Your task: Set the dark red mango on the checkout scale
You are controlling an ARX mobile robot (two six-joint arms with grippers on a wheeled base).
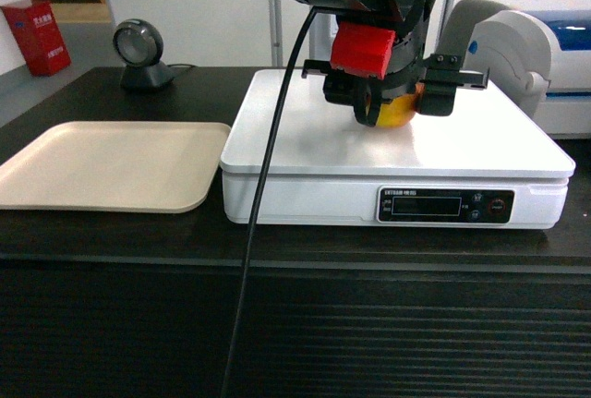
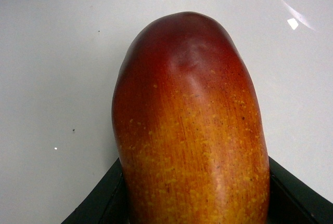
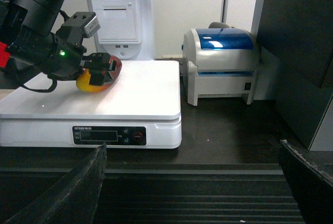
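— Ribbed dark front of the checkout (image 1: 369,333) sits closest to the head camera, with the black tabletop edge above it. What's on the left?

— On the left, a beige tray (image 1: 106,165) lies flat on the tabletop, and behind it stands a round dark scanner on a stand (image 1: 140,54). A red box (image 1: 37,36) shows at the far left against the wall.

— And next to the tray?

— The scale (image 1: 305,149), white and flat-topped, just beside the tray's right edge, its dark display panel (image 1: 445,205) facing front. A black cable (image 1: 268,167) hangs down across its left part.

— Where's the fruit?

— The dark red mango (image 2: 190,130) rests on the scale's platform, toward the back middle. The left pincer (image 1: 392,102) is closed around it, a black finger on either side; the left wrist view shows the dark red end pointing away and the orange end back between the fingers.

— The other arm?

— The right pincer (image 3: 192,182) hangs off in front of the tabletop, its two dark fingers spread wide, holding nothing.

— Farther right?

— A white label printer with a blue lid (image 3: 222,65) stands on the tabletop right of the scale, apart from it.
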